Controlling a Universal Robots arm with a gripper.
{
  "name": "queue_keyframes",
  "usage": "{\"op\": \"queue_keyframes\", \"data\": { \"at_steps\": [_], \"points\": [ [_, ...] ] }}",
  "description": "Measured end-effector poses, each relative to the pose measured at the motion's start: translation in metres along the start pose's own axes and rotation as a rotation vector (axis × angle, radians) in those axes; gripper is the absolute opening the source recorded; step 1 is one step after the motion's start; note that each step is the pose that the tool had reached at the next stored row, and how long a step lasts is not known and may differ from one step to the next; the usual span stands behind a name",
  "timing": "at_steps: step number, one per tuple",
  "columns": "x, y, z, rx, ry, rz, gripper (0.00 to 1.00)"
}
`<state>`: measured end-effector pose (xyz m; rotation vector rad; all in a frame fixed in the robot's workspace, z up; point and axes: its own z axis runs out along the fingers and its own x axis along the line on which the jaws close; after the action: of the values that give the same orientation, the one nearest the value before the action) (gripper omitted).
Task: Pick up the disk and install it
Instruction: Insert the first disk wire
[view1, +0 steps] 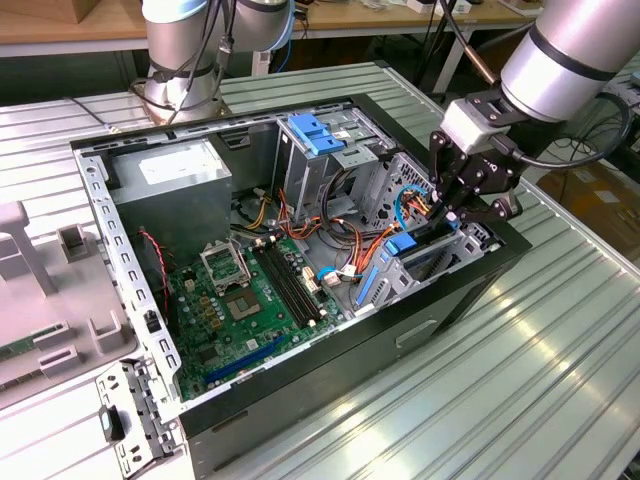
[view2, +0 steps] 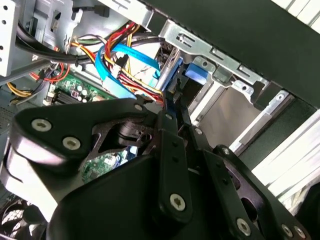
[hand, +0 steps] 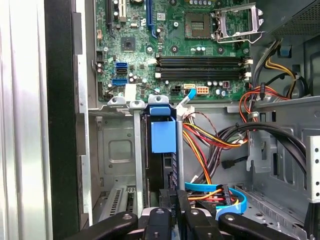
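— Exterior view first: what did it show?

— Gripper (view1: 452, 212) hung inside the open computer case (view1: 300, 385), over the metal drive bay (view1: 430, 262) near the exterior view's right. The grey power supply (view1: 172, 185) sat well apart, toward the exterior view's left, with the green motherboard (view1: 245, 305) between them. The disk (view1: 432, 255) stood on edge in that bay, its blue tab (view1: 401, 245) showing.

— And the fingers?

— They looked drawn together on the disk's upper edge, though that view was not clear enough alone.

— Second wrist view?

— Black linkages filled the foreground; the fingertips (view2: 172, 102) met closely around a thin blue-edged slab, the disk (view2: 170, 75), with red, yellow and blue cables (view2: 117, 62) just beside it.

— First wrist view?

— The disk (hand: 164, 165) sat upright in its slot between the bay's metal walls, a blue plastic rail (hand: 163, 131) along its edge. The gripper (hand: 172, 207) pinched its near end. Cables (hand: 210, 140) ran beside it, and the motherboard (hand: 170, 45) lay beyond.
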<state>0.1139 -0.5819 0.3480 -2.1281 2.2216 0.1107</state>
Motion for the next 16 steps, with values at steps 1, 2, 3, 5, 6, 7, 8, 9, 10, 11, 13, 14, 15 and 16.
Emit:
{"op": "queue_keyframes", "data": {
  "at_steps": [1, 2, 3, 5, 6, 7, 8, 9, 10, 11, 13, 14, 15, 16],
  "points": [
    [0.0, 0.0, 0.0, 0.0, -0.0002, 0.0, 0.17],
    [0.0, 0.0, 0.0, 0.0, -0.0005, -0.001, 0.17],
    [0.0, 0.0, 0.0001, -0.0001, -0.0006, -0.001, 0.17],
    [-0.0007, 0.0, 0.0013, -0.0005, -0.0016, -0.005, 0.17],
    [-0.001, 0.0, 0.0016, -0.0007, -0.0016, -0.006, 0.17],
    [-0.0014, -0.0001, 0.0022, -0.0009, -0.0017, -0.009, 0.17],
    [-0.0015, -0.0003, 0.0024, -0.0011, -0.0015, -0.011, 0.17],
    [-0.0015, -0.0004, 0.0024, -0.0013, -0.0013, -0.013, 0.17],
    [-0.0016, -0.0007, 0.0024, -0.0015, -0.0012, -0.015, 0.17],
    [-0.0016, -0.001, 0.0026, -0.0017, -0.0013, -0.016, 0.17],
    [-0.0015, -0.0012, 0.0028, -0.002, -0.0015, -0.019, 0.17],
    [-0.0015, -0.0013, 0.003, -0.0021, -0.0015, -0.02, 0.17],
    [-0.0015, -0.0015, 0.003, -0.0021, -0.0016, -0.02, 0.17],
    [-0.0015, -0.0017, 0.0033, -0.0021, -0.0019, -0.021, 0.17]
  ]
}}
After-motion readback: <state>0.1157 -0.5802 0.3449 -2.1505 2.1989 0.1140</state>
